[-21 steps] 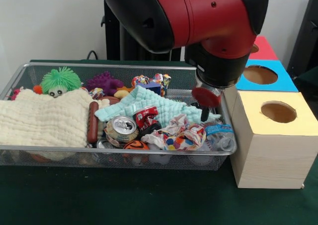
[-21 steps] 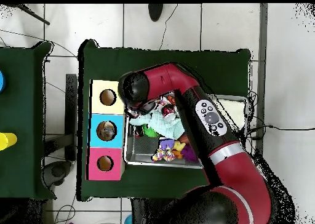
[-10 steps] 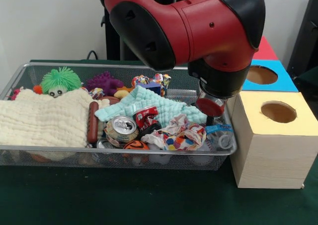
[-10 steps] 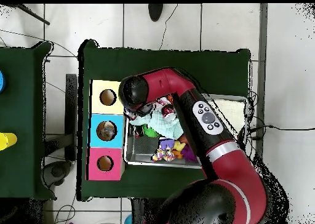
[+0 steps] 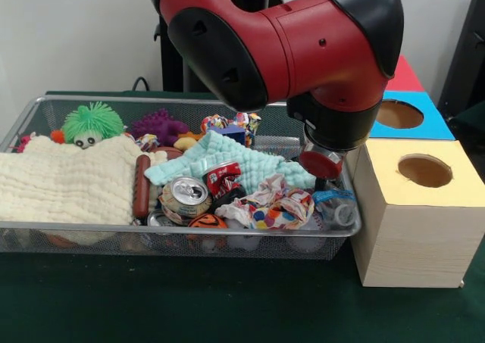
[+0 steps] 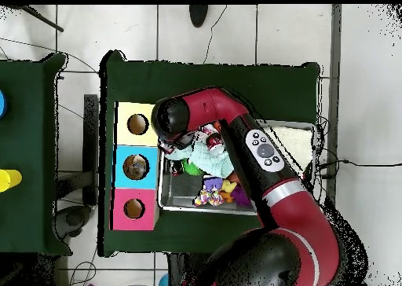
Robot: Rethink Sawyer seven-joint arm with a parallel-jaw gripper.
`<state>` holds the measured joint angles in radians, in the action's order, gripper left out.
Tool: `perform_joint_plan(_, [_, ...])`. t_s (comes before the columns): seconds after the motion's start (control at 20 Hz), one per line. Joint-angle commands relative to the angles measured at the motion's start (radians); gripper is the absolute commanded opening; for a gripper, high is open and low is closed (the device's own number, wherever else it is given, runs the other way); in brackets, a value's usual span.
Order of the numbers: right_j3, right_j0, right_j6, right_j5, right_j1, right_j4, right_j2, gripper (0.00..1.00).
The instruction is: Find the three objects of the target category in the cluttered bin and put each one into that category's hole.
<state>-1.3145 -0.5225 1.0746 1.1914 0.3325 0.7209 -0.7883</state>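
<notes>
Hanging low at the wire bin's (image 5: 45, 233) right end, claw (image 5: 324, 178) sat just above a clear plastic bottle (image 5: 337, 207), next to the yellow-topped box (image 5: 417, 214). Can't tell claw state, arm blocked it.

The red and black arm (image 5: 288, 48) comes down from above, its bulky elbow and wrist filling the upper middle of the front view. Its black wrist collar ends in a red disc, and below this the pincer (image 5: 327, 182) reaches down toward the wire bin's (image 5: 45, 233) right end. From overhead, the arm (image 6: 259, 149) bends across the bin to its end. The pincer's tips are hidden, so its state cannot be told.
</notes>
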Motion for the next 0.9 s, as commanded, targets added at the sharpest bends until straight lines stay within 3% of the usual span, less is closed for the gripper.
perform_joint_plan(0.05, [0.002, -0.024, -0.261, -0.088, -0.028, 0.042, -0.015, 1.00])
perform_joint_plan(0.4, [0.016, -0.012, -0.252, -0.030, -0.003, 0.034, -0.002, 1.00])
perform_joint_plan(0.7, [0.040, 0.027, -0.232, 0.103, 0.054, 0.018, 0.022, 1.00])
perform_joint_plan(0.9, [0.080, 0.049, -0.228, 0.139, 0.046, 0.018, 0.030, 1.00])
